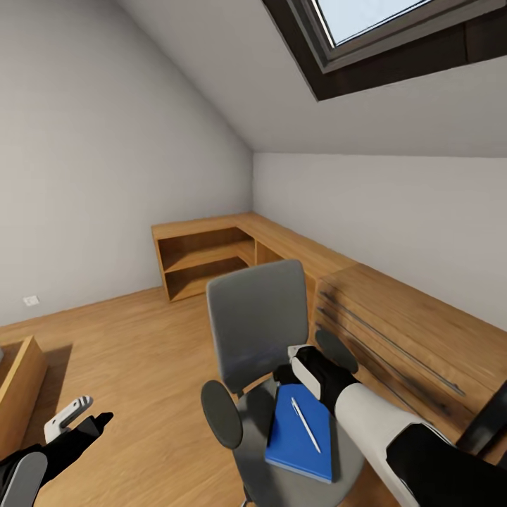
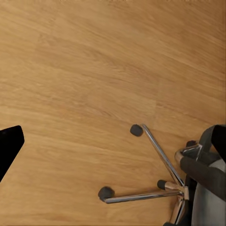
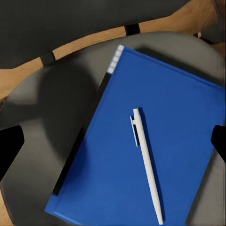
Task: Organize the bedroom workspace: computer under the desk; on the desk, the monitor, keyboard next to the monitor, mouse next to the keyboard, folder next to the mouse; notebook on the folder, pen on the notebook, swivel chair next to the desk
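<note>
We face a corner of an attic room with a wooden floor [image 1: 141, 338], where a low wooden shelf unit [image 1: 204, 257] and a wooden chest of drawers [image 1: 394, 331] run along the far and right walls, and a skylight [image 1: 380, 28] sits in the sloped ceiling. In front of us stands the grey swivel chair [image 1: 257, 331], its backrest toward the shelf unit and its seat toward us; in the left wrist view its chrome star base [image 2: 155, 183] with dark casters rests on the floor. On the chair seat lies a blue folder [image 3: 141, 141], and a white pen [image 3: 147, 165] lies on top of the folder, roughly along its length. Our right gripper [image 1: 310, 366] is over the rear of the seat, close above the far edge of the folder; in the right wrist view the two dark fingertips [image 3: 9, 146] stand wide apart on either side of the folder and pen, holding nothing. Our left gripper [image 1: 74, 419] hangs low over bare floor, to the left of the chair and well apart from it; we cannot tell how far it is spread, and nothing is seen in its grasp.
</note>
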You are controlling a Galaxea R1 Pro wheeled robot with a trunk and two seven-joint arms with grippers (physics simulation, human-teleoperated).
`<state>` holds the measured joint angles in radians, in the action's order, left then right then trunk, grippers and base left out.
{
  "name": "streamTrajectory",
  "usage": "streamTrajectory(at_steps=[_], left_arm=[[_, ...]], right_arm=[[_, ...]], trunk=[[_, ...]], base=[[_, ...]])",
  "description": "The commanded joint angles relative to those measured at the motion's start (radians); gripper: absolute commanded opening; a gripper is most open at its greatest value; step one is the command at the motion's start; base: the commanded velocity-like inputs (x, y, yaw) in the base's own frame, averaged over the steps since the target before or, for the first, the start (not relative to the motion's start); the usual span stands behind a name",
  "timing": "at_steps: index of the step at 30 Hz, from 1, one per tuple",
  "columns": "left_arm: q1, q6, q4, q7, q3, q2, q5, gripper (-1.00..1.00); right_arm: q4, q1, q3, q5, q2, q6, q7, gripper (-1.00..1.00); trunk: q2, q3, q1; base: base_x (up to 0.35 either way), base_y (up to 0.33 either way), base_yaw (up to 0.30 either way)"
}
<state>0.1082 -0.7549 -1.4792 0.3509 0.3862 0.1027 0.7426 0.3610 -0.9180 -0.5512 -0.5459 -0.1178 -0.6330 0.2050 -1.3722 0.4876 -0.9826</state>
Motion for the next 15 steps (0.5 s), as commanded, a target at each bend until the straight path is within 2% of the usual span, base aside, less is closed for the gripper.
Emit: streamTrajectory(at_steps=[1,10,15], left_arm=[[0.001,-0.003,-0.001,0.008,0.000,0.000,0.011,1.00],[0.001,-0.004,-0.013,0.006,0.004,0.000,0.012,1.00],[0.001,-0.003,-0.028,0.006,0.005,0.000,0.012,1.00]], right_arm=[[0.002,-0.001,-0.007,-0.010,0.005,-0.003,0.008,1.00],[0.003,-0.001,-0.007,-0.008,0.020,-0.002,0.008,1.00],[0.003,-0.001,-0.007,-0.008,0.021,-0.002,0.007,1.00]], trunk=[[-0.001,0.001,0.000],[-0.001,0.001,0.000],[-0.036,0.017,-0.019]], base=[[0.047,0.000,0.000],[0.013,0.000,0.000],[0.001,0.000,0.000]])
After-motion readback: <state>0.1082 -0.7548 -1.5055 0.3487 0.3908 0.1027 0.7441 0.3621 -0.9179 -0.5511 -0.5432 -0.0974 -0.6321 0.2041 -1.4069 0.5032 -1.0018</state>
